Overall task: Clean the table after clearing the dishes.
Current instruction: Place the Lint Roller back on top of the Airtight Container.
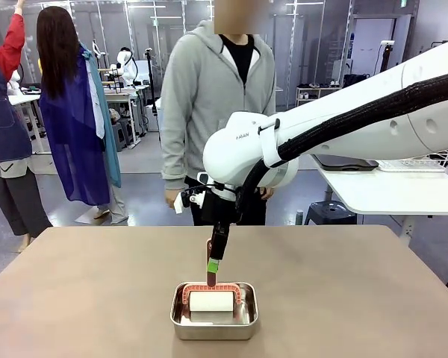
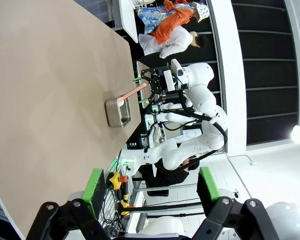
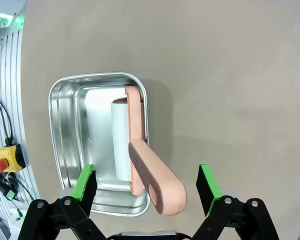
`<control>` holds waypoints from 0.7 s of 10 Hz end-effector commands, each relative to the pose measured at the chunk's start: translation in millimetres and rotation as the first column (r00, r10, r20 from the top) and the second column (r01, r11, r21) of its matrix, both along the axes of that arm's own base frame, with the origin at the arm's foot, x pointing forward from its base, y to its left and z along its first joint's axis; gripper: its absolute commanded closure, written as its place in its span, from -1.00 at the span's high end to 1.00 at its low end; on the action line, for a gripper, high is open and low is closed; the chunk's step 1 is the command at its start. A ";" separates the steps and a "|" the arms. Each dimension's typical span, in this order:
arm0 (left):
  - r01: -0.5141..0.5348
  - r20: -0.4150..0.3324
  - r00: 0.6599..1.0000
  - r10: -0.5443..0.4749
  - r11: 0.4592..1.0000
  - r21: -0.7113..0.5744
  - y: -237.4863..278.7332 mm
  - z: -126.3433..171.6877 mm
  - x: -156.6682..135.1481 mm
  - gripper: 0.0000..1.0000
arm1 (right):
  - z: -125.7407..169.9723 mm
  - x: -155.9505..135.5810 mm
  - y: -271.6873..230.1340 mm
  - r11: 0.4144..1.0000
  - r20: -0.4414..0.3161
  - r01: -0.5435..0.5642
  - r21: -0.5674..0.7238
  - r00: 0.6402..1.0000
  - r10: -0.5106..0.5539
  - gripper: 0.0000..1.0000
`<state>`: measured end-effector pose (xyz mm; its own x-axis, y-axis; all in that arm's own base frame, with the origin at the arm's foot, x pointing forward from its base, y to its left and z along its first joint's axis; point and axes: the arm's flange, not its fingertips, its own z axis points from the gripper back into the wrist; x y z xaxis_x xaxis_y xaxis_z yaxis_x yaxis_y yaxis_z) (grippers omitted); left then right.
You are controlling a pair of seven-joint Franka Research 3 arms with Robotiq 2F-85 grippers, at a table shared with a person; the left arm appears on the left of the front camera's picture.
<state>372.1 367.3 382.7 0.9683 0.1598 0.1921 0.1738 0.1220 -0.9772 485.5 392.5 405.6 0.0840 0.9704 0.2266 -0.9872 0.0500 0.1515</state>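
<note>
Bare matte taupe-brown table [image 1: 75, 291]

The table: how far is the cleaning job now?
Done: no dishes lie on the table. In hand: the right hand hangs open over the steel pan, its pads on either side of the pink roller handle, not gripping. The left hand is open, off the table's edge. Left: grip the roller and roll the top.

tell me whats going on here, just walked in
The right arm's tool hangs open over a small steel pan on the brown table. Its pads sit either side of the pink handle of a lint roller lying in the pan, not yet closed on it. The left tool is open too, held off beyond the table's edge. A person in a grey hoodie stands at the far side.
</note>
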 end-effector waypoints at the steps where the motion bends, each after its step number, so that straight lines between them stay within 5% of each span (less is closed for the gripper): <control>1: 0.002 0.005 1.000 -0.002 1.000 0.013 -2.5 -0.1 -6.9 0.87 | 1.7 -1.0 2.3 1.000 -0.009 0.010 0.021 1.000 -0.009 1.00; 7: 0.002 0.005 1.000 -0.002 1.000 0.013 -2.5 -0.1 -6.9 0.87 | 1.7 -1.0 2.3 1.000 -0.009 0.010 0.021 1.000 -0.009 1.00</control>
